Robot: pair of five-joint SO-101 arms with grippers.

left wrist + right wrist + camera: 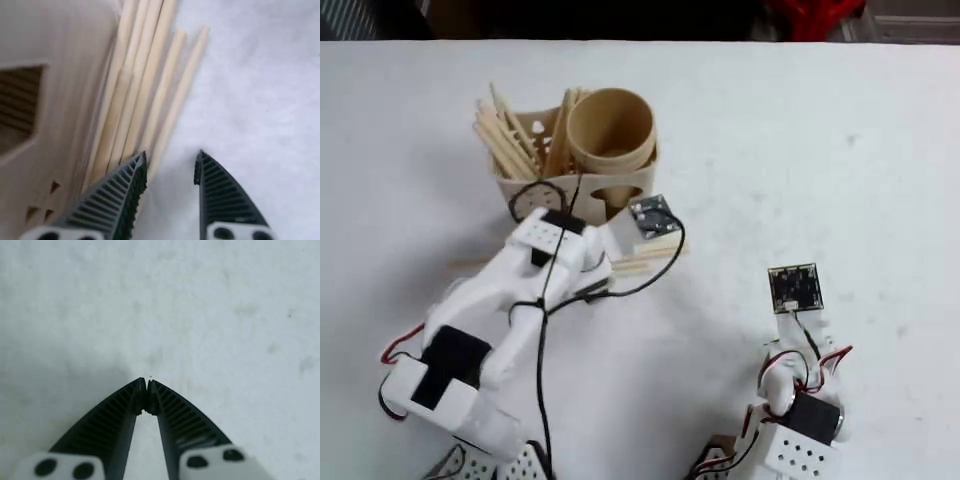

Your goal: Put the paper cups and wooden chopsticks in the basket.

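The cups (612, 125) are smooth tan paper cylinders with rolled rims, nested into a stack that stands upright in one side of the basket (638, 185). The basket is a pale, boxy thing of thin wood or board, with rounded cut-outs in its front wall. A sheaf of chopsticks (505, 140) leans fanned out in its other side, tips up; they are slim, straight, light wooden sticks. More loose chopsticks (645, 264) lie flat on the table (820, 130), just outside the basket's front wall and running along it. In the left wrist view these loose chopsticks (150, 90) lie side by side, about five of them, packed close and touching, the nearest one pressed against the basket wall (50, 125). That wall shows a squarish opening and small triangular cut-outs. The left gripper (170, 162) is right over the sticks' near ends with its black ribbed fingers spread apart. One finger (117, 195) sits over the bundle, the other over bare table beside it, and nothing is clamped between them. The white left arm (500, 320) stretches up to the basket's front. The right gripper (146, 383) is pinched closed, its tips meeting with nothing between them, above the matt white, faintly speckled table. The right arm (798, 420) is near the table's front edge, well apart from the basket.
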